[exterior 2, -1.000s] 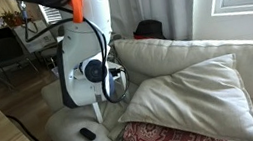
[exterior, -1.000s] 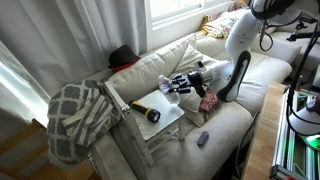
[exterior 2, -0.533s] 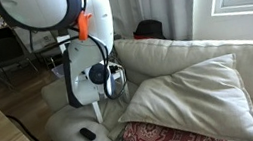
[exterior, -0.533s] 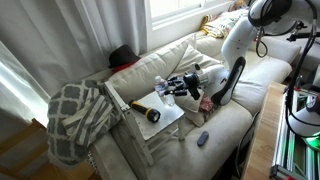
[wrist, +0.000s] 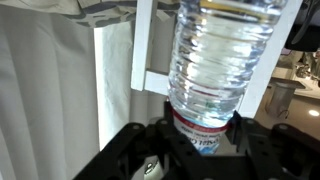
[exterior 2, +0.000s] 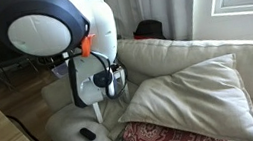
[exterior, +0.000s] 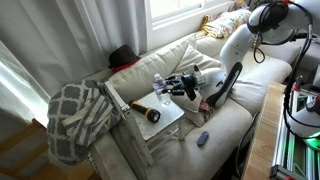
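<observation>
My gripper [wrist: 202, 128] is shut on a clear plastic water bottle [wrist: 220, 60] with a red-edged label. In an exterior view the gripper [exterior: 172, 86] holds the bottle [exterior: 158, 82] above the sofa seat, over a small white chair [exterior: 172, 117]. A yellow-and-black flashlight [exterior: 146, 112] lies on that chair, just left of and below the gripper. In the other exterior view the arm's body [exterior 2: 88, 46] fills the left side and hides the gripper and bottle.
A cream sofa [exterior: 160, 65] with a large cushion [exterior 2: 186, 97] and a red patterned pillow [exterior 2: 172, 136]. A grey checked blanket [exterior: 78, 115] lies over the sofa's end. A small dark remote [exterior: 202, 138] lies on the seat, also in the other exterior view [exterior 2: 88, 134].
The arm has moved the bottle only slightly, and it is still over the small white chair. The arm's body has swung closer to the other exterior camera.
</observation>
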You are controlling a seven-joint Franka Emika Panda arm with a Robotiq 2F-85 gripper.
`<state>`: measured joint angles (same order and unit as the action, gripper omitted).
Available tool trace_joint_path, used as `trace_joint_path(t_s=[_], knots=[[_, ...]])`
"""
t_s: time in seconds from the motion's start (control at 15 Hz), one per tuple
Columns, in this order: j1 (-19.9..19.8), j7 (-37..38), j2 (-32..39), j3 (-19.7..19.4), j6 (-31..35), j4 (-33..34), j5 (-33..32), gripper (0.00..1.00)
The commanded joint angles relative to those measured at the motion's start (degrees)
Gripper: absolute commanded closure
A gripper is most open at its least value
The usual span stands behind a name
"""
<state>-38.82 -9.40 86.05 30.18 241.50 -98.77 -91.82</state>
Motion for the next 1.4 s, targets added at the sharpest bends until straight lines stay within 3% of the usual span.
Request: trace_joint_path(t_s=[0.0, 0.93, 1.33], knots=[[-0.95, -1.14, -0.36, 1.10, 1.61, -0.54, 0.25, 0.76], [2.87, 0.37, -0.39, -3.92, 1.71, -1.19, 4.23, 0.76], [2.77, -1.46, -0.36, -4.57, 1.62, -2.81, 7.31, 0.76]])
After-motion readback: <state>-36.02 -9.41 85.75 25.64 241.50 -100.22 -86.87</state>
